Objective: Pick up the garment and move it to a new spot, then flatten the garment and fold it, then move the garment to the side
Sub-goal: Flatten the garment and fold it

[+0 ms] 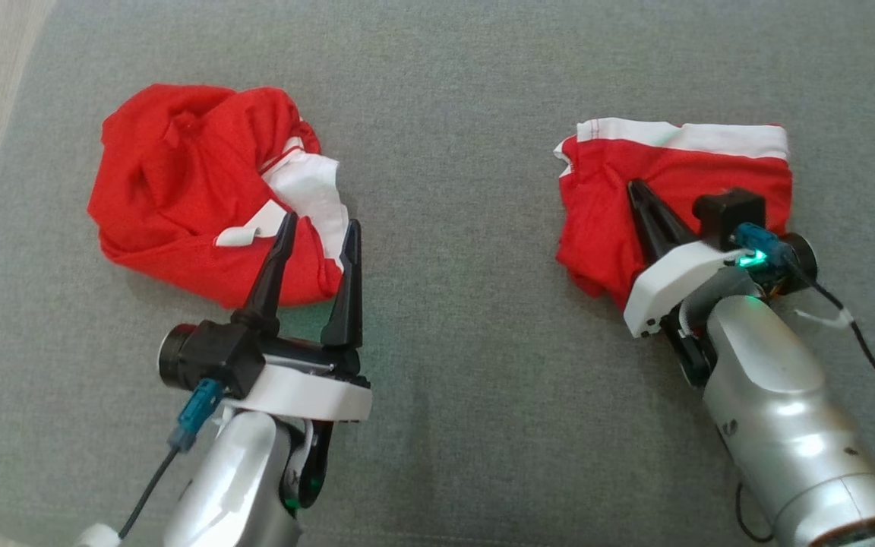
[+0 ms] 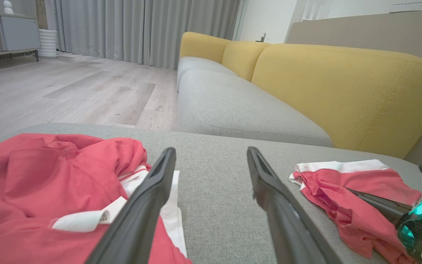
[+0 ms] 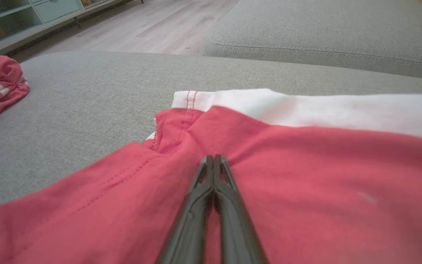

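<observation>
On the grey sofa cushion (image 1: 483,114) lie two red-and-white garments, well apart. At the left sits the crumpled garment (image 1: 179,190); at the right, the folded garment (image 1: 680,175). The left claw (image 1: 320,220) stands with fingers apart at the crumpled garment's near edge. The right claw (image 1: 633,186) has its fingers together, tips on the folded garment. Risk: a sideways drag by the closed tips would likely ruck the fold. A white tag (image 1: 238,237) shows on the crumpled garment; its print is unreadable.
</observation>
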{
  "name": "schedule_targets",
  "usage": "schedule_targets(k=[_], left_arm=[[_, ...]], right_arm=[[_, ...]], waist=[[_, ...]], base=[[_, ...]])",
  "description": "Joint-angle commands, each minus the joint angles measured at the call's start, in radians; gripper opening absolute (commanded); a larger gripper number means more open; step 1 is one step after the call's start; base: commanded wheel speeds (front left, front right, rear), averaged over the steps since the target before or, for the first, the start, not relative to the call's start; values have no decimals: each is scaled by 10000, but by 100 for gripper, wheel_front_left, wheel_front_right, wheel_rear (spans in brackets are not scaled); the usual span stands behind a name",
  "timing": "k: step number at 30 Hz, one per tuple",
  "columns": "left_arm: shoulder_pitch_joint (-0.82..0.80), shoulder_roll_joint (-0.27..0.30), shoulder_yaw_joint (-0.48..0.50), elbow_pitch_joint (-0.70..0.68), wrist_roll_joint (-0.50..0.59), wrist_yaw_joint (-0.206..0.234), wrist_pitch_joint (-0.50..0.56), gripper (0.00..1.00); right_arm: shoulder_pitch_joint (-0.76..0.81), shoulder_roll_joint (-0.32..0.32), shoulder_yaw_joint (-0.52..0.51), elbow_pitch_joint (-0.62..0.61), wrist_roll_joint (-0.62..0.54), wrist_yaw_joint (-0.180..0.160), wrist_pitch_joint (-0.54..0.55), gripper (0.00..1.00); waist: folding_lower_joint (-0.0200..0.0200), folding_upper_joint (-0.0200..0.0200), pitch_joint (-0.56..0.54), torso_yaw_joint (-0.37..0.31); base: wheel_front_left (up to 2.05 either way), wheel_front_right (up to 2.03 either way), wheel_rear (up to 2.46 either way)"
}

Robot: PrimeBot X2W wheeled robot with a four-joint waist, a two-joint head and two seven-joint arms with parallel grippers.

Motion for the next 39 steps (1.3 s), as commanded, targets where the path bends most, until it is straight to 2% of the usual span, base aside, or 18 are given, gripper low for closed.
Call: schedule_targets(k=[1,8,14,19,24,32,34,39], left_arm=[[-104,32,321,-278,59,2,-95,100],[145,32,548,-142,194,-52,-95,100],[499,32,845,-60,350,-127,-95,100],[840,32,1086,43,467,-199,-95,100],[1269,32,1308,74,474,-203,-95,100],[1618,32,1468,163,754,-180,-95,100],[1645,32,1472,144,738,-183,-95,100],[1560,32,1360,128,745,-220,-95,100]], right_arm=[[293,201,299,235,88,-7,165,0],[195,194,178,101,815,-7,-264,0],[618,-112,-55,-1203,1164,-7,-329,0],[1553,-266,-608,-2674,1136,-7,-332,0],[2805,-120,-1110,-3862,849,-7,-333,0],[4391,169,-1610,-4715,641,-7,-334,0],[4637,200,-1738,-4955,557,-7,-334,100],[4836,219,-1816,-5336,551,-7,-312,100]], waist=[[1,0,-62,-41],[1,0,-617,-445],[1,0,-1283,-1017],[1,0,-1815,-1478],[1,0,-2270,-1931],[1,0,-2483,-2165],[1,0,-2461,-2158],[1,0,-2278,-2000]], base=[[0,0,0],[0,0,0],[0,0,0],[0,0,0],[0,0,0],[0,0,0],[0,0,0],[0,0,0]])
